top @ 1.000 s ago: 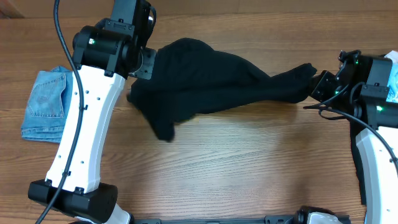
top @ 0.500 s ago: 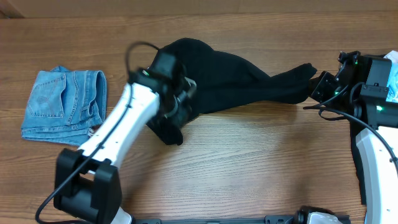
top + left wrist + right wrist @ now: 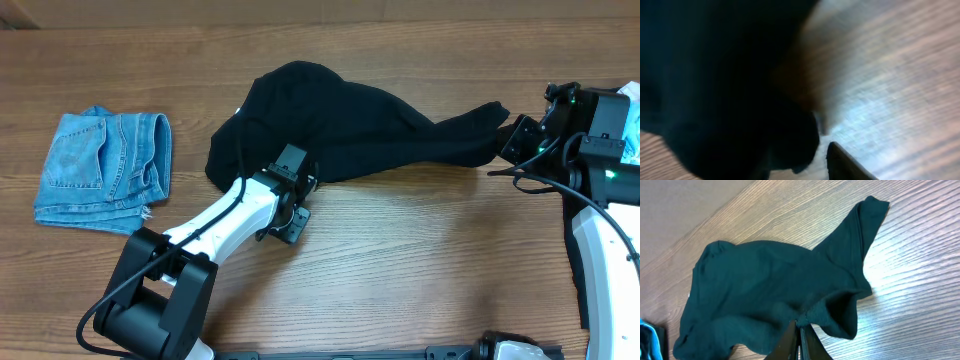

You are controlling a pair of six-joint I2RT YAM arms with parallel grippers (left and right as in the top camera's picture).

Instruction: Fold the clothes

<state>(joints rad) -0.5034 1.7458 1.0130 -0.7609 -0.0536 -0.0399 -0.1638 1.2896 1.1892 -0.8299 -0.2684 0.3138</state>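
BLACK GARMENT (image 3: 350,120) is shown bunched and unfolded on the desk (image 3: 420,270), close beside the folded jeans (image 3: 100,165), with its long axis running straight away from them. The end farthest from the jeans is pinched in the clenched jaws of the right gripper (image 3: 508,138). The left gripper (image 3: 290,195) is placed at the garment's front edge, at the end nearest the jeans, and is judged the nearer arm for that end. Its jaws are not clenched but partly open, and closing.

My left arm (image 3: 225,218) and right arm (image 3: 605,265) show white shells, black joints, trailing black cables (image 3: 530,181), with green lights (image 3: 572,97) on the right.
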